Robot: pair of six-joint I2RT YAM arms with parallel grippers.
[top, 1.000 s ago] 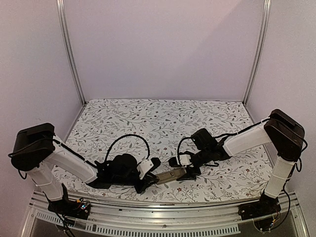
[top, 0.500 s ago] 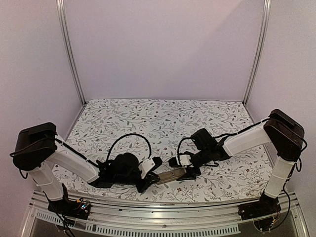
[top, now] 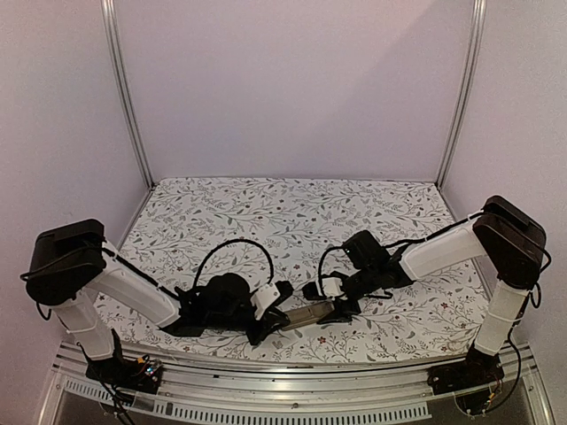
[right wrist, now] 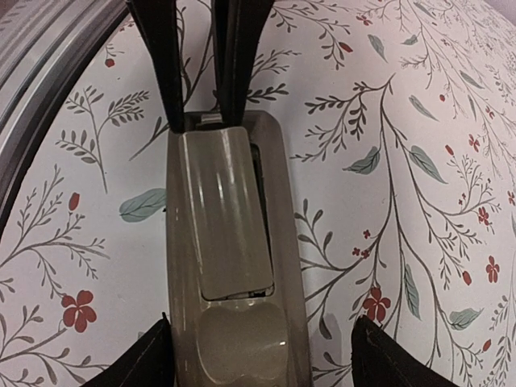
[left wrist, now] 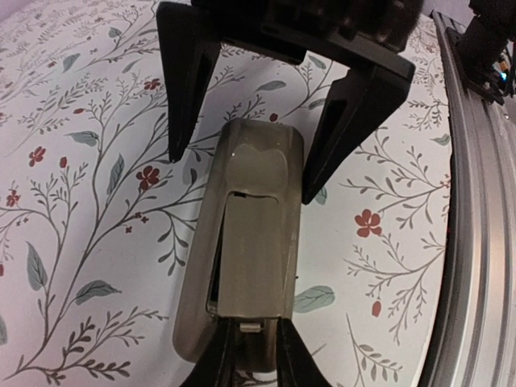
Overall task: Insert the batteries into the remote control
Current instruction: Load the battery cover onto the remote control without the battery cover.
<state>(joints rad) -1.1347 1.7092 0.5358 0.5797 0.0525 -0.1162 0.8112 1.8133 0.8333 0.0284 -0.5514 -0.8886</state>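
The remote control (top: 307, 313) lies back up on the flowered table near the front edge, a tan-grey bar (left wrist: 250, 242) between the two arms. A flat cover piece (right wrist: 226, 210) rests over its recess, slightly askew, with a dark gap along one side. No batteries show. My left gripper (left wrist: 250, 363) is shut on the remote's left end (top: 275, 320). My right gripper (right wrist: 258, 363) is open and straddles the opposite end (top: 341, 305). Its fingertips (left wrist: 355, 121) stand apart from the remote's sides.
The metal rail (left wrist: 476, 201) of the table's front edge runs close beside the remote. Black cables (top: 235, 252) loop over the cloth behind the left wrist. Purple walls and two upright posts (top: 124, 97) close in the back.
The left arm has edged slightly to the right. The remote and the right gripper stay where they were.
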